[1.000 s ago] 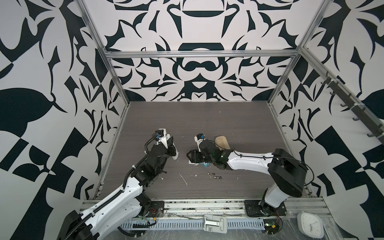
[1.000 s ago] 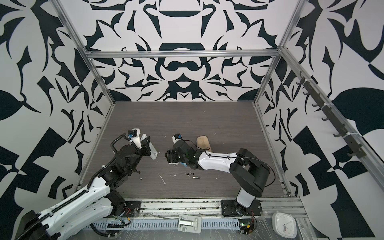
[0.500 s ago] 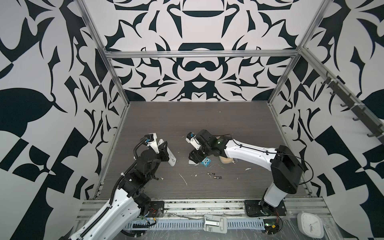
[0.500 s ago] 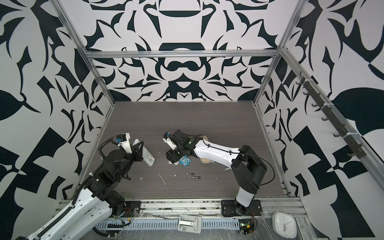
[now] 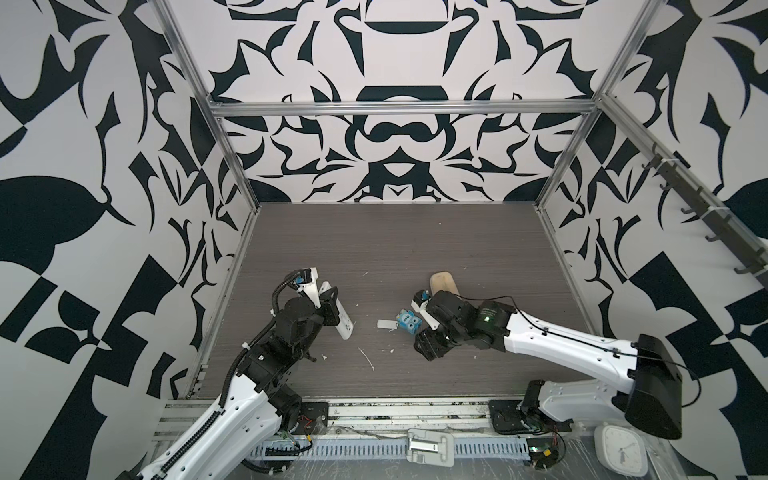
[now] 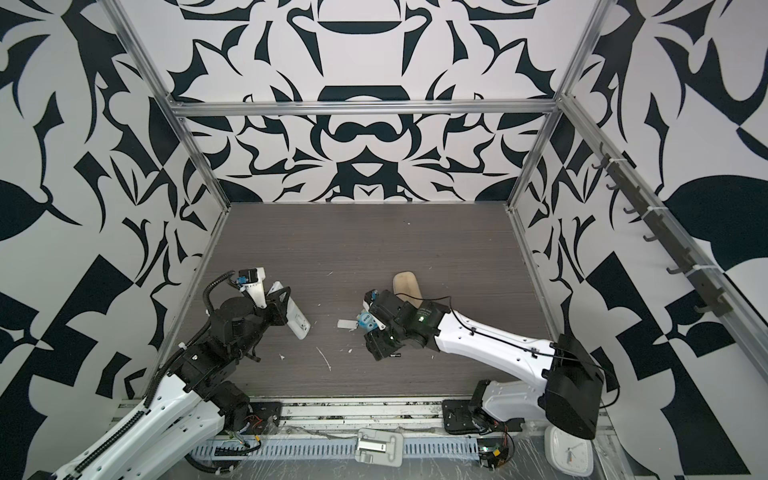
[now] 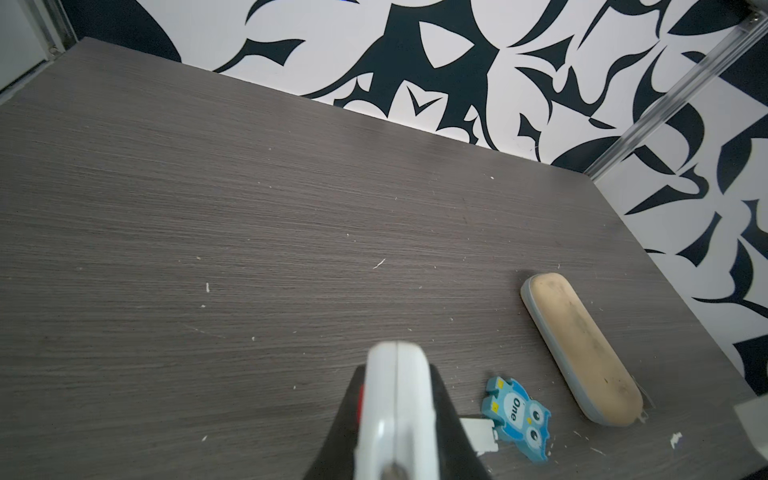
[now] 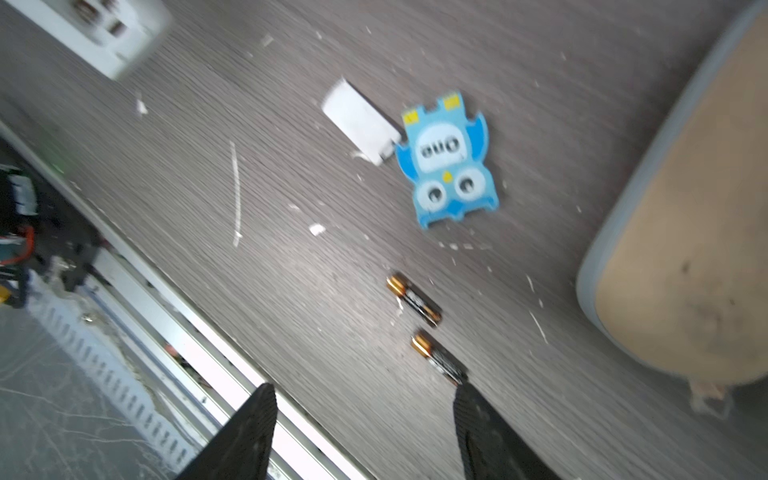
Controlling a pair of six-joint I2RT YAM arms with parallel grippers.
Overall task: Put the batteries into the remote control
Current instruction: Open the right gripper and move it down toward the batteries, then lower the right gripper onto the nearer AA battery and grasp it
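The white remote control (image 5: 341, 321) (image 6: 297, 317) is held off the table at the left, my left gripper (image 5: 331, 309) (image 7: 395, 370) shut on it. The right wrist view shows the open battery bay of the remote control (image 8: 104, 33). Two batteries (image 8: 414, 300) (image 8: 438, 358), dark with gold ends, lie on the table side by side, staggered. My right gripper (image 8: 363, 388) (image 5: 428, 347) (image 6: 376, 347) hovers open just short of them, one fingertip (image 8: 463, 390) next to the nearer cell. In both top views the gripper covers most of them.
A blue owl block (image 5: 408, 321) (image 8: 446, 166) and a small white flat piece (image 5: 385, 323) (image 8: 359, 122) lie between the arms. A tan oblong case (image 5: 444, 283) (image 7: 582, 349) lies behind the right gripper. White scraps dot the table; its front rail (image 8: 216, 332) is close.
My left arm drew back to the left with the remote. My right gripper moved from beside the owl block toward the front edge, over the batteries, and opened a little wider.
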